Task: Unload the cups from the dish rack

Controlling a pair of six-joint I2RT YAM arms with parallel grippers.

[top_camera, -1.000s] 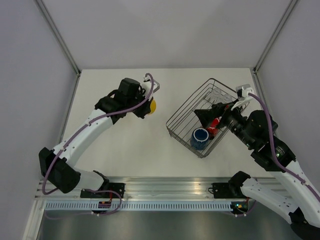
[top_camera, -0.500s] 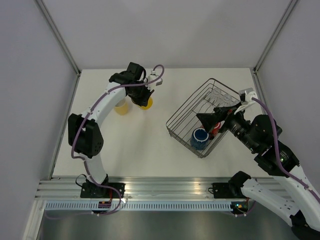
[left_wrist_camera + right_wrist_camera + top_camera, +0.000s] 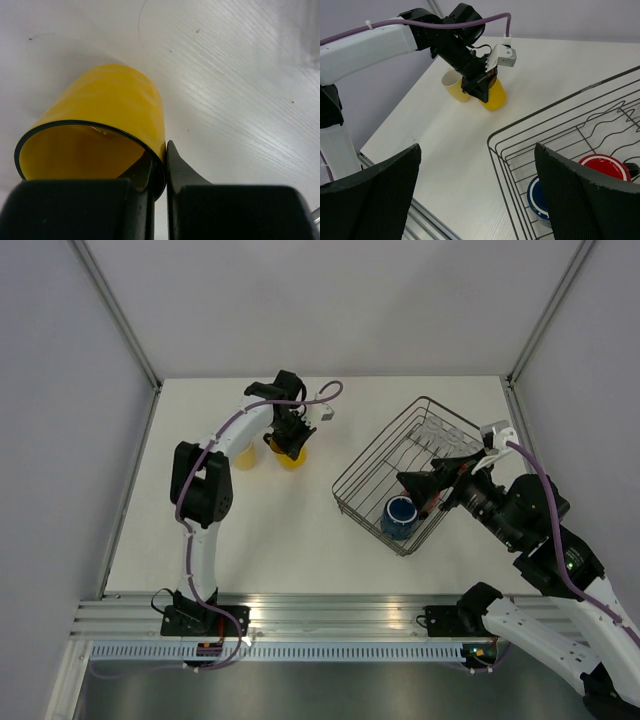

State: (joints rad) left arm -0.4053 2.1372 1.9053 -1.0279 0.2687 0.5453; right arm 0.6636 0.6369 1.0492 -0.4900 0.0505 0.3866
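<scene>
My left gripper [image 3: 290,440] is shut on the rim of the bright yellow mug [image 3: 294,456], one finger inside and one outside [image 3: 162,160]. The mug [image 3: 110,115] is down at the table beside the pale yellow mug [image 3: 243,454]. Both mugs also show in the right wrist view, bright yellow [image 3: 496,96] and pale yellow [image 3: 451,84]. The dish rack [image 3: 358,462] holds the dark blue mug [image 3: 400,516], the red mug [image 3: 602,167] and clear tumblers [image 3: 440,430] at its far end. My right gripper [image 3: 476,150] is open and empty above the rack's near side [image 3: 425,483].
The rack [image 3: 520,131] stands at an angle on the right half of the white table. Grey walls close in the left, far and right sides. A metal rail runs along the near edge [image 3: 330,615].
The left arm's elbow has swung right and forward while its gripper lowered the bright yellow mug; the pale yellow mug has come into view. The right gripper has drawn back slightly.
</scene>
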